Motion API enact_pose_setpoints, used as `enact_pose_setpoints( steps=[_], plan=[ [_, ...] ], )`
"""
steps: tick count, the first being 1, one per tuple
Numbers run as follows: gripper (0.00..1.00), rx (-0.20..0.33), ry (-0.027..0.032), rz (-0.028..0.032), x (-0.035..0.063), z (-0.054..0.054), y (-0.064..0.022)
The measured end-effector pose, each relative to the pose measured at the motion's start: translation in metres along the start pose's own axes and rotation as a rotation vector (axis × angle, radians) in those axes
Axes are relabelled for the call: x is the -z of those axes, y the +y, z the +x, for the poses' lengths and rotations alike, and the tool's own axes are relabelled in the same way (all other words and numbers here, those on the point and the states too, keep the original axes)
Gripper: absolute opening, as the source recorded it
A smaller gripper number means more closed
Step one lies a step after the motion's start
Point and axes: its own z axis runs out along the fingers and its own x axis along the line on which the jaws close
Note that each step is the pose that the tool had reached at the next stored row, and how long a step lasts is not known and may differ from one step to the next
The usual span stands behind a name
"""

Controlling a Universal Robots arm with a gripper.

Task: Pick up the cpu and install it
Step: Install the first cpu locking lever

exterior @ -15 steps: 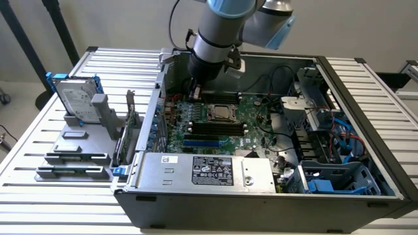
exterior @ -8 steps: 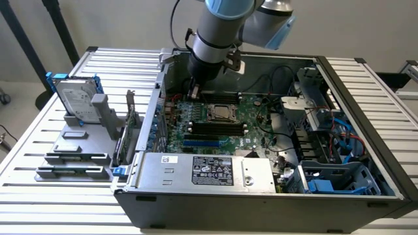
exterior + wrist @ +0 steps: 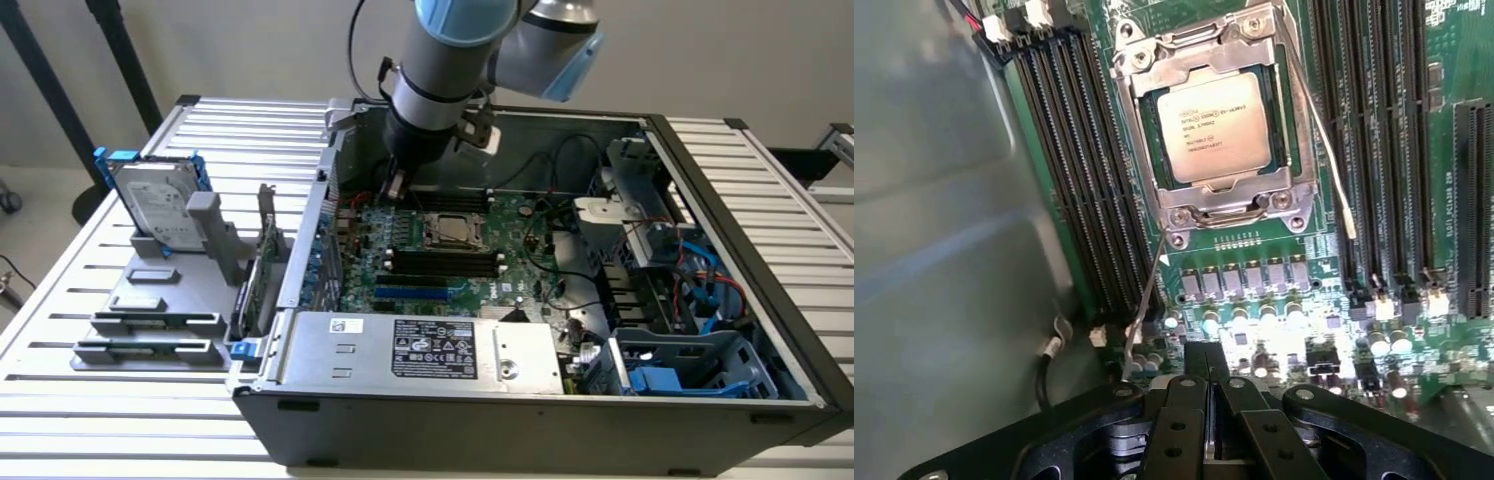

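Cpu [image 3: 1212, 128] lies flat in its socket on the motherboard [image 3: 1454, 60], under the metal frame [image 3: 1299, 150]. The pincer [image 3: 1209, 405], closed and empty, hovers just beside a thin latch wire [image 3: 1144, 310]. Working that wire probably calls for a slow, straight push.

Closed empty pincer [image 3: 1212, 385] apart from cpu [image 3: 1214, 128] in motherboard socket [image 3: 1301, 150].

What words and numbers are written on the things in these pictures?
cpu: several printed lines on its metal top, too blurred to read.
power supply label: too small to read.
hard drive label: too small to read.
motherboard print: too blurred to read.
Nothing can be quoted.
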Motion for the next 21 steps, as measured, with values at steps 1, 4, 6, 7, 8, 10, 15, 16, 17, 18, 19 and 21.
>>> enact_pose_setpoints(
  steps=[1,4,6,7,8,10,15,16,17,18,19,21],
  plan=[
    [0.11,-0.008,0.0064,-0.0008,-0.0001,0.0,-0.0001],
    [0.11,-0.032,0.019,-0.0021,-0.0001,-0.0002,-0.0006],
    [0.11,-0.048,0.0289,-0.0006,0.0,-0.0003,-0.0013],
    [0.11,-0.055,0.0356,0.0004,0.0002,-0.0003,-0.0017],
    [0.11,-0.062,0.0428,0.0015,0.0004,-0.0003,-0.0021],
    [0.11,-0.076,0.0578,0.0034,0.001,-0.0004,-0.003],
    [0.11,-0.113,0.0939,0.01,0.0024,-0.0005,-0.0048],
    [0.11,-0.12,0.1008,0.0115,0.0026,-0.0005,-0.005],
    [0.11,-0.127,0.1077,0.0132,0.0029,-0.0006,-0.0053],
    [0.11,-0.134,0.1142,0.0148,0.0032,-0.0006,-0.0056],
    [0.11,-0.142,0.1212,0.0161,0.0035,-0.0006,-0.0059],
    [0.11,-0.156,0.1337,0.0186,0.0039,-0.0007,-0.0065]
  ],
)
